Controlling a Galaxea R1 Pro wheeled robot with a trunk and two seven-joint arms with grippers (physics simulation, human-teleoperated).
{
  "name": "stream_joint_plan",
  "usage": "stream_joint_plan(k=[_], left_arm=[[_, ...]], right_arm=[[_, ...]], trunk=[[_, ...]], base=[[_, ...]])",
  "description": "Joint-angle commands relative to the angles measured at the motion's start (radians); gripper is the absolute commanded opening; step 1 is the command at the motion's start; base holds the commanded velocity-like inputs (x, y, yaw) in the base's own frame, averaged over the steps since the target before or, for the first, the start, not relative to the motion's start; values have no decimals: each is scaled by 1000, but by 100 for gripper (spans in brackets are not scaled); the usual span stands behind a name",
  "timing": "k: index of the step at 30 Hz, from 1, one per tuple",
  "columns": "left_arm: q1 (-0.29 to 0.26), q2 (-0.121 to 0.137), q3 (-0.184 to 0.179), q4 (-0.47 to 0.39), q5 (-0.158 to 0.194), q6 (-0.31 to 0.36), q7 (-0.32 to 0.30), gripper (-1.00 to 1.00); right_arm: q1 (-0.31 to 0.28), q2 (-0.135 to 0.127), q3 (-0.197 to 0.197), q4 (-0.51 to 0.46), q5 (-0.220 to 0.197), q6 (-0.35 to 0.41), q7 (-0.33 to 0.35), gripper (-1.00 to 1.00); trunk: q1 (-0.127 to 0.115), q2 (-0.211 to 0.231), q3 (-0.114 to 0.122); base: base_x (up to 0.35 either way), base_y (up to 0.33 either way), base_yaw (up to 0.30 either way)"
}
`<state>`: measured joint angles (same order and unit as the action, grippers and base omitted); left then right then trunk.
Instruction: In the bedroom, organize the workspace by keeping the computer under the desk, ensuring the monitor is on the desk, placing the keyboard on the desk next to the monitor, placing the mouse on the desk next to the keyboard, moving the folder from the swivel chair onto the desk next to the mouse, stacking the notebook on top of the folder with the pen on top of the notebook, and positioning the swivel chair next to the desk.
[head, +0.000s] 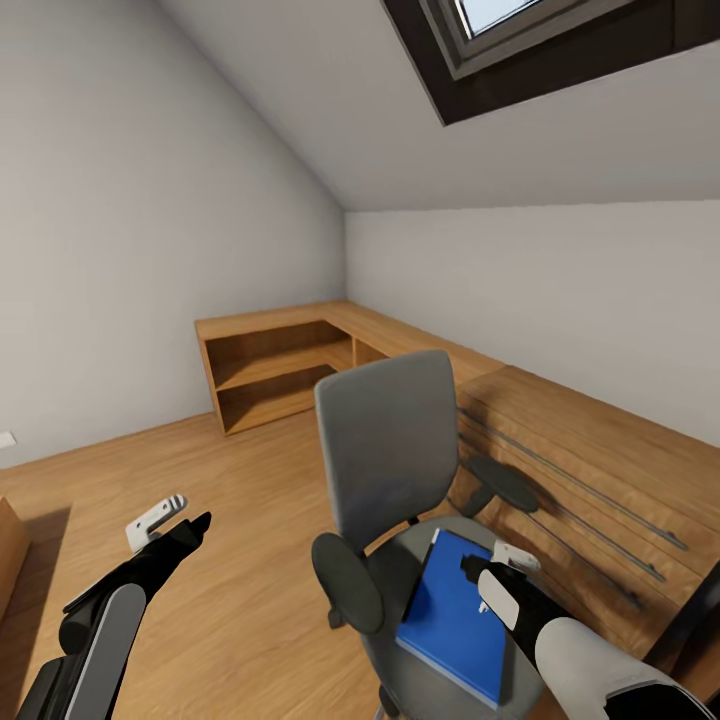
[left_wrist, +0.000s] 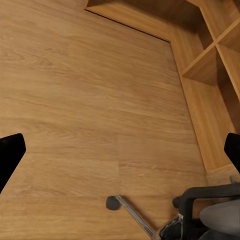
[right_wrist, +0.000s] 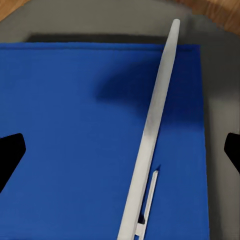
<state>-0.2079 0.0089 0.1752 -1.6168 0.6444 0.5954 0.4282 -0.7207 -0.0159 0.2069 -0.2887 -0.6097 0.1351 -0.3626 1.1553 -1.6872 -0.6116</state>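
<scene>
The step in hand looks to be clearing the swivel chair (head: 400, 470): the right gripper (head: 497, 566) hangs low over the seat at the near right, directly above a blue folder (head: 450, 615) that lies flat on the grey cushion. In the right wrist view the folder (right_wrist: 75, 140) spreads under the camera with the white pen (right_wrist: 150, 135) lying on its cover, running lengthwise with its clip at one end; the dark fingertips (right_wrist: 10, 155) show at the two edges of that view, well apart, with nothing between them. Whether a notebook lies there too is hard to judge, since the blue slab could be either one. The next move probably calls for dropping the spread fingers around the pen, or onto an edge of the folder, and closing; the pen is thin and round, so it could roll off the cover if nudged. The left gripper (head: 170, 525) hovers at the near left over bare wooden floor (left_wrist: 90, 100), its fingers also apart and holding nothing; the left wrist view catches a castor and a leg of the chair base (left_wrist: 131, 212). Behind the chair a low wooden shelf unit (head: 280, 365) runs along the far wall and round the corner, its open compartments empty as far as can be seen.
</scene>
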Motion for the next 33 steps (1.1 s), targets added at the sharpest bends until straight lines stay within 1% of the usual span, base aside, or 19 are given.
stream_joint_plan(k=[1,3,5,11,18,22,26,33], left_arm=[[-1,0,0,-1,11,3,9,100],[-1,0,0,-1,11,3,9,100],[-1,0,0,-1,11,3,9,100],[-1,0,0,0,10,3,9,100],[-1,0,0,0,10,3,10,100],[-1,0,0,1,10,3,10,100],[-1,0,0,1,10,3,10,100],[-1,0,0,2,11,3,10,100]], right_arm=[[0,-1,8,-3,-5,14,-7,100],[0,-1,6,-3,-5,42,-6,100],[0,-2,5,-3,-4,54,-6,100],[0,-2,5,-3,-5,63,-6,100],[0,-2,5,-3,-4,74,-6,100],[0,-2,5,-3,-4,74,-6,100],[0,-2,5,-3,-4,74,-6,100],[0,-2,5,-3,-4,74,-6,100]], trunk=[[4,-8,-4],[12,-22,-11],[12,-22,-11],[12,-22,-11],[38,-71,-32],[38,-71,-32],[54,-99,-45],[54,-99,-45]], base=[[0,0,0],[0,0,0],[0,0,0],[0,0,0],[0,0,0],[0,0,0],[0,0,0],[0,0,0]])
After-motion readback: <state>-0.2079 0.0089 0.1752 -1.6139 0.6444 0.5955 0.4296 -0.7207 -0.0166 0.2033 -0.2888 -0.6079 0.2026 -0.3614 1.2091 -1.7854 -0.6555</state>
